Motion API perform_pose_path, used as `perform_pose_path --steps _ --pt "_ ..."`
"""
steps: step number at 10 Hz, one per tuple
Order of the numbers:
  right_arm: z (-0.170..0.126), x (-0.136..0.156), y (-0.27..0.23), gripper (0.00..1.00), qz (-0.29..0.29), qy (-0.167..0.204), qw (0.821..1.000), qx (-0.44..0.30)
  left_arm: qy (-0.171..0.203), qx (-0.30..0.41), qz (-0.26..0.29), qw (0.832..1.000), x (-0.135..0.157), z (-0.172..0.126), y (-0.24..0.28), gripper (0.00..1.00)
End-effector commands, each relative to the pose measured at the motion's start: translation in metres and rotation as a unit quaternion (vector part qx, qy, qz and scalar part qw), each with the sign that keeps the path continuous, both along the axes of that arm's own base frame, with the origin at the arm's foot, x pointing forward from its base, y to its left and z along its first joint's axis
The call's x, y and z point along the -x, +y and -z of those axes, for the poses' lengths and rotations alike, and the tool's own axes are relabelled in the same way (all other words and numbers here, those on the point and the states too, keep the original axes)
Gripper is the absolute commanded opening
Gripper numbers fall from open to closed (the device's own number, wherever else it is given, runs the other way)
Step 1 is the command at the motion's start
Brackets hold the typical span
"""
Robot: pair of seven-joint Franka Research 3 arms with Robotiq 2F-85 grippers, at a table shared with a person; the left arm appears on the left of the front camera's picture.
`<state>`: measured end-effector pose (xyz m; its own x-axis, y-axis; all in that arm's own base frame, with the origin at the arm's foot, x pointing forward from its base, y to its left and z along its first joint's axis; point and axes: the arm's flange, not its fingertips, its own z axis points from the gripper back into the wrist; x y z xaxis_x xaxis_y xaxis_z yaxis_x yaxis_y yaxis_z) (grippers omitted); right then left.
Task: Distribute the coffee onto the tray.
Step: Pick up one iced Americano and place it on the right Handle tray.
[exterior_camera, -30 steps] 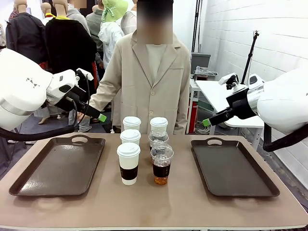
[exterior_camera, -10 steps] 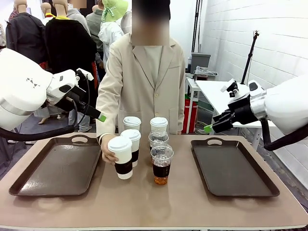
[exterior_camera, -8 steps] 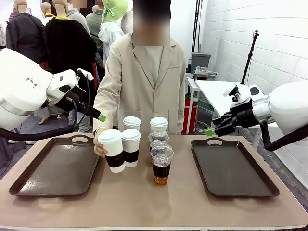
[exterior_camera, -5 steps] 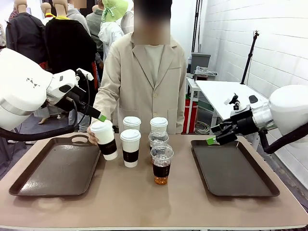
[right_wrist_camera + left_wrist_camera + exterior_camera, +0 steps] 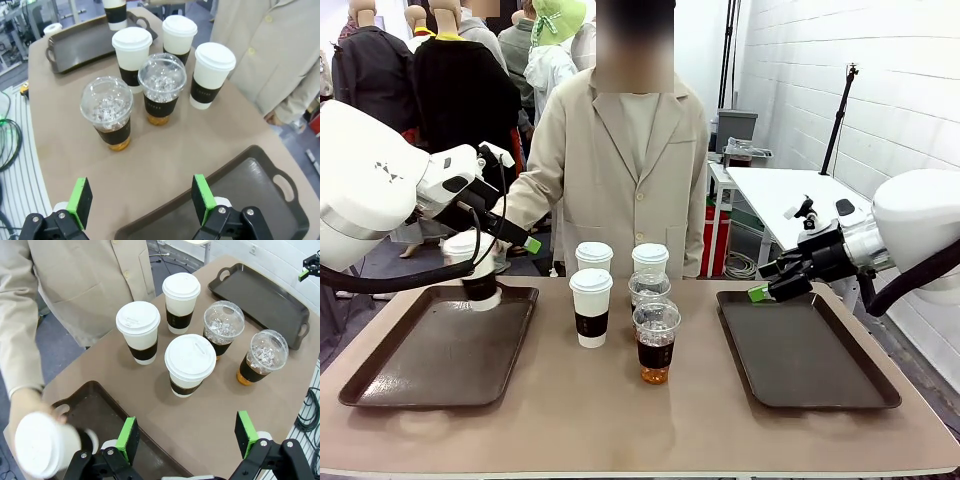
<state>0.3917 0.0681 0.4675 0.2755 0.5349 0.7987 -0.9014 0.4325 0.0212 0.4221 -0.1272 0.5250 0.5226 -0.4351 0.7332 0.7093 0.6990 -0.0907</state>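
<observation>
The coffee stands mid-table: three white lidded cups with brown sleeves [image 5: 591, 308] [image 5: 593, 258] [image 5: 650, 260] and two clear dome-lidded cups [image 5: 655, 343] [image 5: 648, 292]. The person's hand holds another white cup [image 5: 475, 272] at the far end of the left tray [image 5: 430, 375]; whether it rests on the tray I cannot tell. My left gripper [image 5: 528, 242] hangs open and empty above that tray's far right corner. In the left wrist view the gripper [image 5: 186, 435] looks down on the cups [image 5: 190, 365] and the held cup [image 5: 45, 446]. My right gripper [image 5: 758, 293] is open, empty, above the right tray [image 5: 810, 385]. From the right wrist, the gripper [image 5: 141, 200] faces the cups [image 5: 161, 87].
The person stands at the far side behind the cups, one arm stretched toward the left tray. Both dark trays have raised rims and handle cut-outs. A white side table [image 5: 770, 195] stands behind my right arm.
The person lifted the front white cup and carried it left to the left tray. My right gripper came down toward the right tray's far left corner. My left arm stayed still.
</observation>
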Motion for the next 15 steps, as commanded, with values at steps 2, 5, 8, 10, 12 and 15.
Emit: perform_pose_path --steps 2,5,8,10,12,15 --pt "0.002 -0.008 0.013 1.00 -0.021 0.000 0.998 0.058 0.004 0.009 0.001 1.000 -0.001 0.001 0.001 1.00" --pt "0.017 -0.021 0.028 1.00 -0.117 -0.025 0.993 0.018 0.004 0.009 0.001 1.000 -0.001 0.001 0.001 1.00" --pt "0.032 -0.028 0.027 1.00 -0.140 -0.038 0.989 -0.025 0.004 0.009 0.001 1.000 -0.001 0.001 0.001 1.00" --pt "0.052 -0.026 0.029 1.00 -0.131 -0.040 0.988 -0.071 0.004 0.009 0.001 1.000 -0.001 0.001 0.001 1.00" --pt "0.077 -0.020 0.028 1.00 -0.113 -0.048 0.985 -0.119 0.004 0.009 0.001 1.000 -0.001 0.001 0.001 1.00" --pt "0.110 -0.011 0.028 1.00 -0.100 -0.055 0.978 -0.177 0.004 0.009 0.001 1.000 -0.001 0.001 0.001 1.00"
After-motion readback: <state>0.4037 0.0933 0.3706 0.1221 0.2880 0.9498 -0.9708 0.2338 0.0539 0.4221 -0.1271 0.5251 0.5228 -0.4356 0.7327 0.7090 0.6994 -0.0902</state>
